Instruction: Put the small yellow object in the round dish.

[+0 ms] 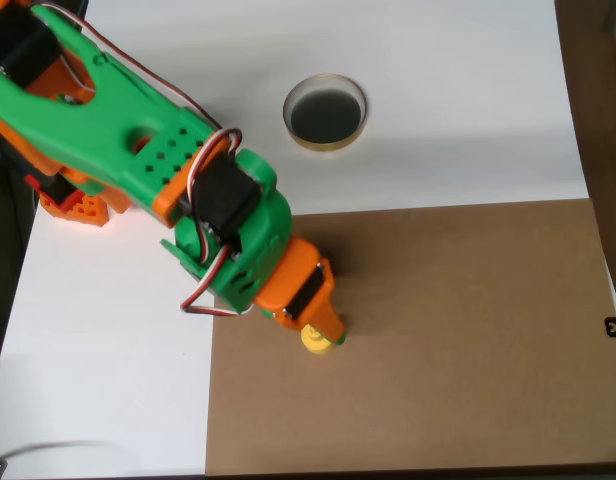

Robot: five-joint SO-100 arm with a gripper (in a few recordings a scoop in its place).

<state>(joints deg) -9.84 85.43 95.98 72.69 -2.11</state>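
Jaws pointed down over the small yellow object; whether they were spread or closed on it could not be told.

From overhead, the green and orange arm reached from the upper left corner toward the middle of the table, and its gripper hung over the near left part of a brown board. An orange finger covered most of the gripper tip, so the gap between the fingers was hidden. The yellow piece peeked out right at that tip, lying on the board close to its left edge, touching or just under the orange finger. The round dish, tan-rimmed and dark inside, sat on the white table beyond the board's far edge, well apart from the yellow piece. Red, white and black wires looped along the wrist.
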